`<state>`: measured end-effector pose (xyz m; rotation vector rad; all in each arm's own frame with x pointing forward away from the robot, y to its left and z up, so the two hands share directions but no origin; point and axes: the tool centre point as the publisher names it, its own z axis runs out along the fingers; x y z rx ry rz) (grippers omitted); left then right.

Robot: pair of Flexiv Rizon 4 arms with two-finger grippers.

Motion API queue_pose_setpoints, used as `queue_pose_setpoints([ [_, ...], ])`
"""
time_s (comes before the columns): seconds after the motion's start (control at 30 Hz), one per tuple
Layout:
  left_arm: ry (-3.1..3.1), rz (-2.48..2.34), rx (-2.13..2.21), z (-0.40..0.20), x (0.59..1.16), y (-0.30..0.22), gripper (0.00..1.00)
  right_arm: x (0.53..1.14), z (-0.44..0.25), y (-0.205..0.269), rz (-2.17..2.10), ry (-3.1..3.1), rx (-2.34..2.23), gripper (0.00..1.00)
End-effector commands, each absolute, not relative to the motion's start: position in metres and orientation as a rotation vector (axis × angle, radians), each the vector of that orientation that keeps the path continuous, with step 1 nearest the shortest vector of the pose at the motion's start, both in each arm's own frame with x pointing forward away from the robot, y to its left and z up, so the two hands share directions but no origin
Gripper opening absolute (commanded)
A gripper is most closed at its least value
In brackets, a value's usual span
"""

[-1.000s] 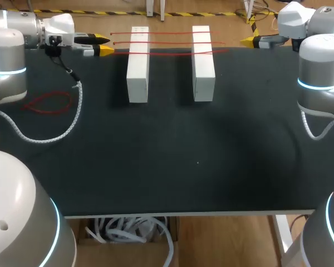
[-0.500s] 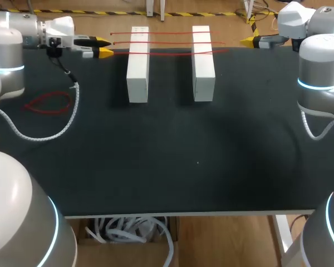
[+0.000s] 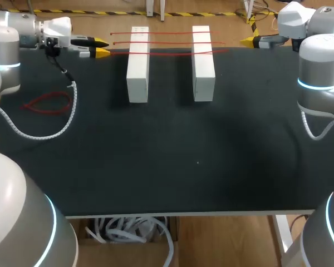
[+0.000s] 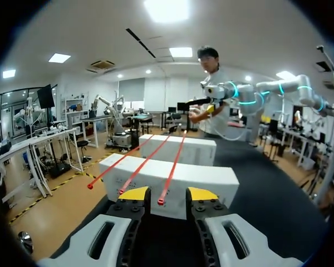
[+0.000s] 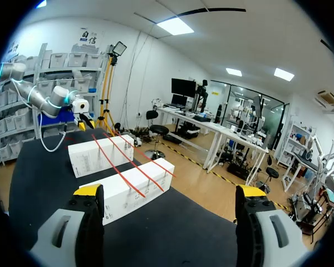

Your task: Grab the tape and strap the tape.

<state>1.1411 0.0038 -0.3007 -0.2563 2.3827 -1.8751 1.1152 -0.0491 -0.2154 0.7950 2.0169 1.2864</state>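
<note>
On the black table (image 3: 211, 167), the left white box (image 3: 138, 67) and its twin (image 3: 203, 64) stand side by side. The left gripper (image 3: 104, 47) hangs just off the left box's far left corner, fingers a little apart and gripping nothing. The right gripper (image 5: 170, 192) sits well right of that box, past the twin, spread wide and empty. Three red tapes (image 3: 167, 42) lie stretched over that box and its twin, so I'd say most of the strapping is still to do. A looped red tape (image 3: 47, 103), well left of the box, is already strapped and set aside.
</note>
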Motion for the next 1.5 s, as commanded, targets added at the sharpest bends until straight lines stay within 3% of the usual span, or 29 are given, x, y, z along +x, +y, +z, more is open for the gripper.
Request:
queue_pose_setpoints([
  [0.03,2.446,-1.953,-0.146,-0.312,1.151,0.002,0.27,1.115,-0.215,-0.049,1.287,2.017,0.795,1.0],
  [1.5,2.369,-2.052,-0.076,-0.324,1.155,-0.013,0.22,1.115,-0.215,-0.049,1.287,2.017,0.795,1.0],
])
